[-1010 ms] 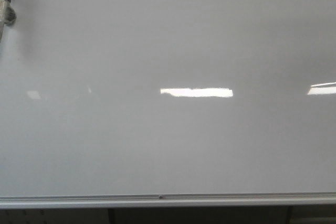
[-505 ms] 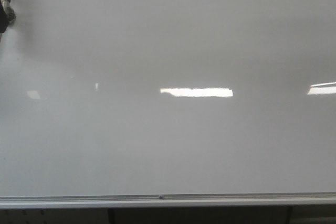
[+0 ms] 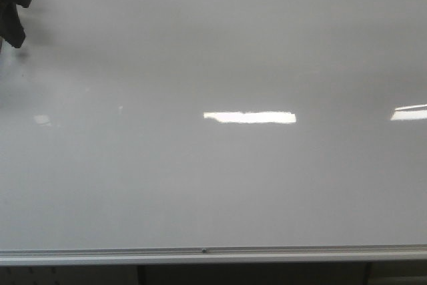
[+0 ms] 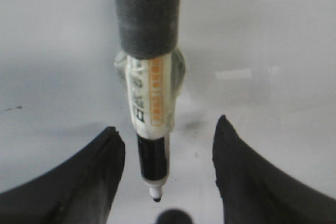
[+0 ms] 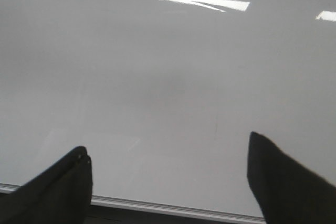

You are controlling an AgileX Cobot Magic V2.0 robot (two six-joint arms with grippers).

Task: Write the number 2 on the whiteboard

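A marker (image 4: 151, 114) between the spread fingers of the left gripper (image 4: 165, 174) is shown clearly only by the left wrist view; the whiteboard (image 3: 220, 178) is seen unmarked from the front. The right gripper (image 5: 168, 182) is held wide, gripping nothing.

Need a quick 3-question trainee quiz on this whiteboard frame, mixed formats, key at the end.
1. True or false: a digit is already written on the whiteboard in the front view.
2. In the left wrist view, the marker sits: A) clamped by both fingers, B) between spread fingers with gaps either side, C) lying flat on the board.
3. Fill in: the marker's tip is ___ (capped/uncapped).

Key: 1 false, board looks blank. 2 B, the left gripper is open. 3 uncapped. The right gripper is open too, holding nothing.
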